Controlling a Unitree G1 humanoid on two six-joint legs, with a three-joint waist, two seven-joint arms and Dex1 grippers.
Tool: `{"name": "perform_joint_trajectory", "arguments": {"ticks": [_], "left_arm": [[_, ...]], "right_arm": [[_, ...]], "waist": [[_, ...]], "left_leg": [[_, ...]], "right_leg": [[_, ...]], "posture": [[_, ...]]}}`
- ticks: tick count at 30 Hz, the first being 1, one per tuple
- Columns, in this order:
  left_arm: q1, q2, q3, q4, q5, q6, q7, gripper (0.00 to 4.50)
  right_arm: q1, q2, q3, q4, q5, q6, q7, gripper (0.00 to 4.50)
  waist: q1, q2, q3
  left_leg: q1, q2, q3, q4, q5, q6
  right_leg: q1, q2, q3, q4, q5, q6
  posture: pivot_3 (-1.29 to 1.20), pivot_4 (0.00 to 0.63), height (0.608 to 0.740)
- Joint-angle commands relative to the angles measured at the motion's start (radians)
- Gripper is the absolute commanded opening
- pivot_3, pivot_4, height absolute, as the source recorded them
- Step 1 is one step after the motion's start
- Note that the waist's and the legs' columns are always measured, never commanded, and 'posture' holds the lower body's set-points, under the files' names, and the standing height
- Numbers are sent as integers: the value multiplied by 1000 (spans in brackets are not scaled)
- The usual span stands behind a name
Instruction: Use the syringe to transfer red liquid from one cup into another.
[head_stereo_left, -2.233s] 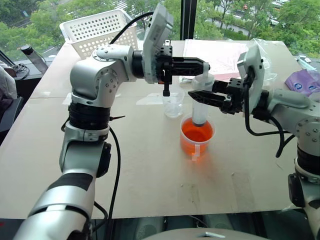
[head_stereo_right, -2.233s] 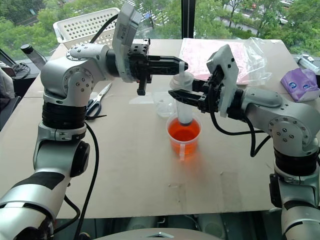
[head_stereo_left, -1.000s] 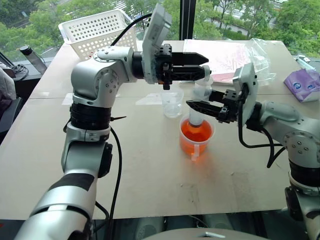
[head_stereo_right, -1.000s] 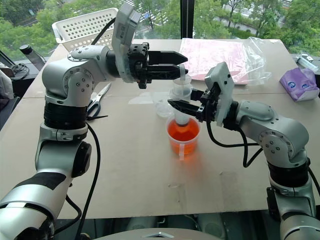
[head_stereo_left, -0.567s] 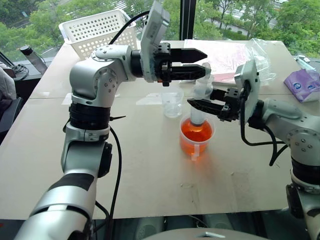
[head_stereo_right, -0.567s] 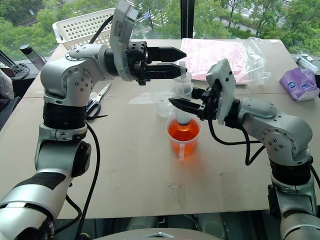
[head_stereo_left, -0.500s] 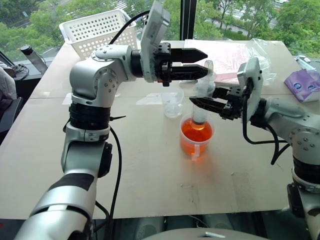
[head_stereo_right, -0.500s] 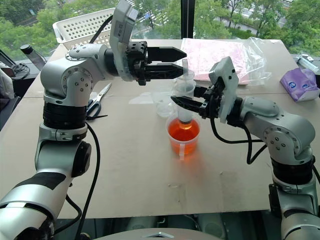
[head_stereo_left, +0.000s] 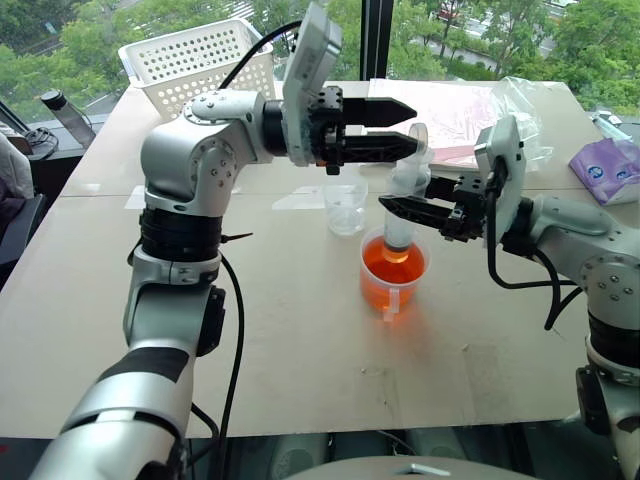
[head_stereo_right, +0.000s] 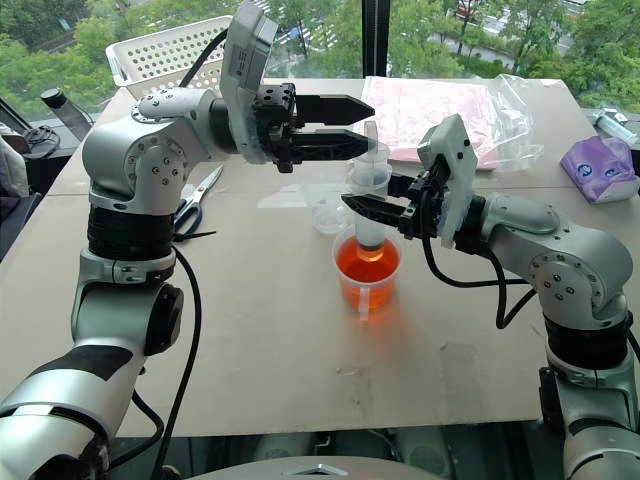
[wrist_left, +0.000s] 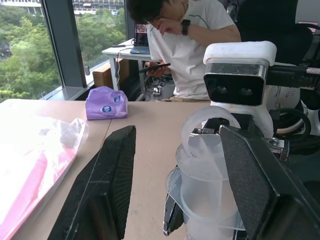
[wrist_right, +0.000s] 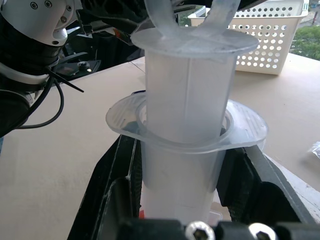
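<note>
Since two seconds back, left gripper (head_stereo_left: 400, 127) has opened, fingers now sitting apart either side of white plunger top. Right gripper (head_stereo_right: 366, 210) clamping syringe (head_stereo_left: 400, 205) barrel, standing upright, tip dipping into wider handled cup (head_stereo_left: 393, 275) holding red liquid (head_stereo_left: 392, 268). Small plain cup (head_stereo_left: 346, 208) sitting just behind on surface (head_stereo_left: 300, 340). White basket (head_stereo_left: 195, 60), purple pack (head_stereo_left: 607, 160) lying further off; scissors (head_stereo_right: 195, 200) resting beside left arm.

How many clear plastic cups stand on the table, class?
2. The wider handled cup holds red liquid, under the syringe. The small plain cup stands just behind it, toward the robot's left.
</note>
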Motion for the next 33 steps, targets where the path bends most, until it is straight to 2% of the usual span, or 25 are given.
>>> {"name": "perform_joint_trajectory", "arguments": {"ticks": [1, 4, 5, 19, 25, 26, 30, 33], "left_arm": [[6, -7, -33, -53, -10, -14, -32, 1919], [14, -12, -40, -59, -7, -12, -33, 665], [17, -11, -44, -61, -4, -13, -35, 111], [15, -14, -48, -57, 6, -22, -25, 46], [-47, -55, 18, 17, -15, 0, 51, 46], [-53, -57, 30, 20, -25, 7, 53, 628], [-50, -47, 31, 13, -20, -1, 44, 2318], [-40, -38, 27, 3, -26, 3, 28, 2318]], "right_arm": [[-30, 0, -22, -41, 23, -9, -3, 1559], [-41, 3, -24, -41, 23, -9, -8, 1559], [-46, 4, -26, -39, 22, -9, -10, 1559], [-82, 2, -41, -18, 22, -10, -15, 1559], [-64, -2, -31, -29, 24, -7, -3, 1559], [-65, -1, -33, -29, 24, -7, -4, 1559], [-69, 0, -41, -26, 26, -6, -5, 1559], [-66, -2, -42, -28, 27, -5, -2, 1559]], "waist": [[0, 0, 0], [0, 0, 0], [0, 0, 0], [0, 0, 0], [2, 0, 0], [1, 0, 0], [-4, 0, 0], [-1, 0, 0]], "left_leg": [[0, 0, 0, 0, 0, 0], [0, 0, 0, 0, 0, 0], [0, 0, 0, 0, 0, 0], [0, 0, 0, 0, 0, 0], [0, 0, 0, 0, 0, 0], [0, 0, 0, 0, 0, 0], [0, 0, 0, 0, 0, 0], [0, 0, 0, 0, 0, 0]], "right_leg": [[0, 0, 0, 0, 0, 0], [0, 0, 0, 0, 0, 0], [0, 0, 0, 0, 0, 0], [0, 0, 0, 0, 0, 0], [0, 0, 0, 0, 0, 0], [0, 0, 0, 0, 0, 0], [0, 0, 0, 0, 0, 0], [0, 0, 0, 0, 0, 0]], "posture": [[0, 150, 740], [0, 150, 740], [0, 150, 740], [0, 150, 740], [0, 150, 740], [0, 150, 740], [0, 150, 740], [0, 150, 740]]}}
